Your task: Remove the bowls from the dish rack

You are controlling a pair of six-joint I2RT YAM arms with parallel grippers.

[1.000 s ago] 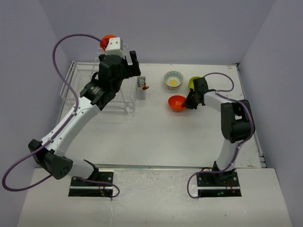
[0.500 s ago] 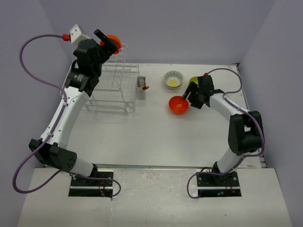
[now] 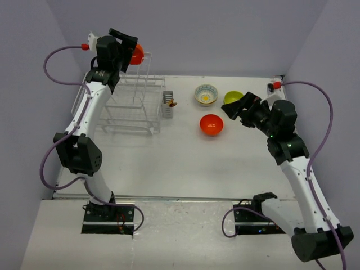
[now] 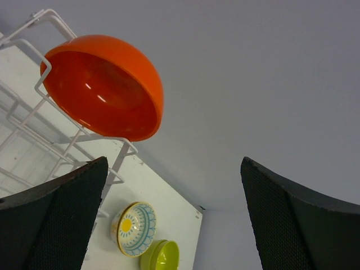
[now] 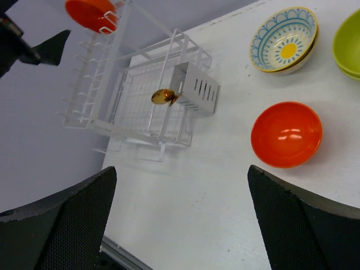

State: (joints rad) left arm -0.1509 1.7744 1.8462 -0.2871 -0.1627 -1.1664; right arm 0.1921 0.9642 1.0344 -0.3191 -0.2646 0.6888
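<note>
An orange-red bowl (image 3: 135, 54) (image 4: 107, 84) hangs tilted at the top of the dish rack's (image 3: 140, 115) upright tier. My left gripper (image 3: 126, 48) (image 4: 174, 169) is raised beside that bowl, open, touching nothing. Three bowls stand on the table to the right of the rack: a white flower-patterned one (image 3: 206, 94) (image 5: 284, 39), a lime-green one (image 3: 232, 98) (image 5: 349, 42) and another orange-red one (image 3: 211, 124) (image 5: 287, 134). My right gripper (image 3: 237, 106) (image 5: 183, 171) hovers open and empty, above and to the right of that orange-red bowl.
A grey cutlery holder (image 3: 167, 105) (image 5: 194, 87) hangs on the rack's right end with a golden utensil (image 5: 163, 96) in it. The rack's low tray (image 5: 143, 98) holds nothing I can see. Walls close in the table at the back and both sides.
My right gripper opened, let go of the orange-red bowl on the table and drew back up and to the right. My left arm swung to the rack's rear left, by the hanging bowl.
</note>
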